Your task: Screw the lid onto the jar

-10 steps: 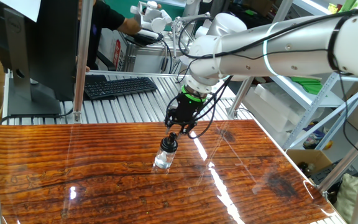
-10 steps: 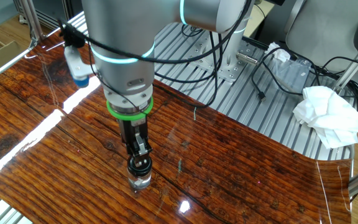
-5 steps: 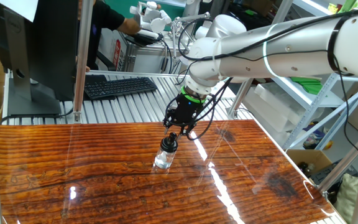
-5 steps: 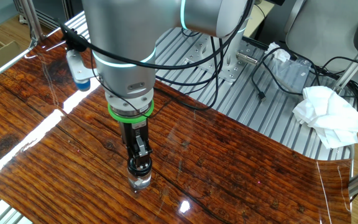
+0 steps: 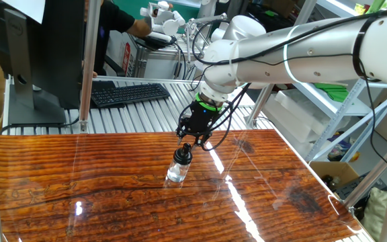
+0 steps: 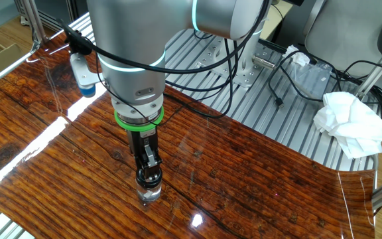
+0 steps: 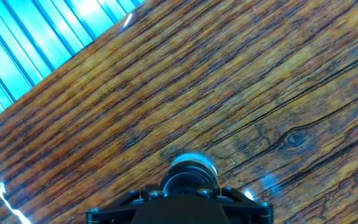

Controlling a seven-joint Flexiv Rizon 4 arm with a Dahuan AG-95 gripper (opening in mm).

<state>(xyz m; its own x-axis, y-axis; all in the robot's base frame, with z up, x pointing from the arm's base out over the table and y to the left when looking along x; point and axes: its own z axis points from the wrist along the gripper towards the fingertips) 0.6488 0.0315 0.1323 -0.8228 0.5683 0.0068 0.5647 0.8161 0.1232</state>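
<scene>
The small clear jar stands upright on the wooden table, a little left of its middle. The dark round lid sits on the jar's mouth. My gripper comes down from above and is partly open at the lid. In the other fixed view the fingers reach straight down to the lid on the jar. In the hand view the lid is right at the jaws, with the jar's bright rim showing just beyond it. My gripper fills the bottom edge.
A keyboard and a monitor stand on the slatted metal bench behind the table. A white cloth and cables lie on the slatted surface to the right. A person stands at the back.
My wrist has stayed still over the jar. The jar and lid stay in the same spot.
</scene>
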